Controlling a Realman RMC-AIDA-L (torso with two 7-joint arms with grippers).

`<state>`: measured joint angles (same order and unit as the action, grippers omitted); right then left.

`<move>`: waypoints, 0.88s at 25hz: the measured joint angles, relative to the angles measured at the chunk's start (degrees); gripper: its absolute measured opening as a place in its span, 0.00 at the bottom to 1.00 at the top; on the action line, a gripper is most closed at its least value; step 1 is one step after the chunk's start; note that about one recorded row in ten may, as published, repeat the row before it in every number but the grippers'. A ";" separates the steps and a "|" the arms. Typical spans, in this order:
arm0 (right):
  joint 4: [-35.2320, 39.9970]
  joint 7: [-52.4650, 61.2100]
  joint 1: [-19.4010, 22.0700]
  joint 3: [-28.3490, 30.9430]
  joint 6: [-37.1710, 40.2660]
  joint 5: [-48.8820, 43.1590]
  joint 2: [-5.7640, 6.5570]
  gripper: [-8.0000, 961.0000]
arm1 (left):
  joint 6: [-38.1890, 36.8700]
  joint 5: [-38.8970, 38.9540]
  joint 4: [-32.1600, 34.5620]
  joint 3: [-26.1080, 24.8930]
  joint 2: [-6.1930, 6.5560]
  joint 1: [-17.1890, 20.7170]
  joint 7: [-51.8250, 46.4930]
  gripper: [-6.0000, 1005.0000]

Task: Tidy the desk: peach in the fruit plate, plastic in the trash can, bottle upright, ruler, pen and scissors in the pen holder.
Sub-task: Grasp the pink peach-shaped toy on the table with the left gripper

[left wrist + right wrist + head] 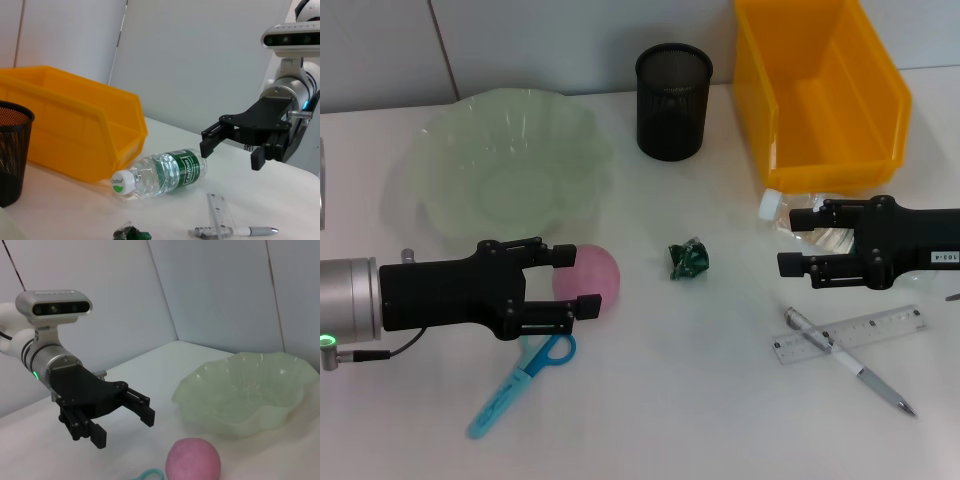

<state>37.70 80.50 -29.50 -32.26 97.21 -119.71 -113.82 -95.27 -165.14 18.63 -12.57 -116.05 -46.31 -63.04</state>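
The left gripper [577, 281] is held wide open at the pink peach [588, 281], its 2 fingers spread above it so the fruit can be taken and carried to the green fruit plate [430, 160] just behind. The right gripper [803, 241] is likewise parted over the bottle [161, 173], which lies on its side beside the yellow trash can [880, 100], apparently not yet gripped. The crumpled plastic [688, 260] is left mid-table.

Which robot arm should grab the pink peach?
The left. Its open gripper is right at the peach, next to the plate. The right gripper is open over the bottle.
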 joint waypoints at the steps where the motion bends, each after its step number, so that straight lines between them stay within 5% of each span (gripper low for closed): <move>1: 0.00 0.00 0.00 0.00 0.00 0.00 0.00 0.79 | 0.00 0.00 0.00 0.00 0.00 0.00 0.00 0.81; 22: -0.09 -0.15 -0.06 0.00 -0.07 -0.01 -0.34 0.79 | -0.09 0.00 0.09 0.69 0.02 0.19 -0.25 0.77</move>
<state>37.62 80.35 -29.57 -32.26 97.14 -119.72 -114.16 -95.37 -165.14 18.72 -11.88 -116.03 -46.12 -63.28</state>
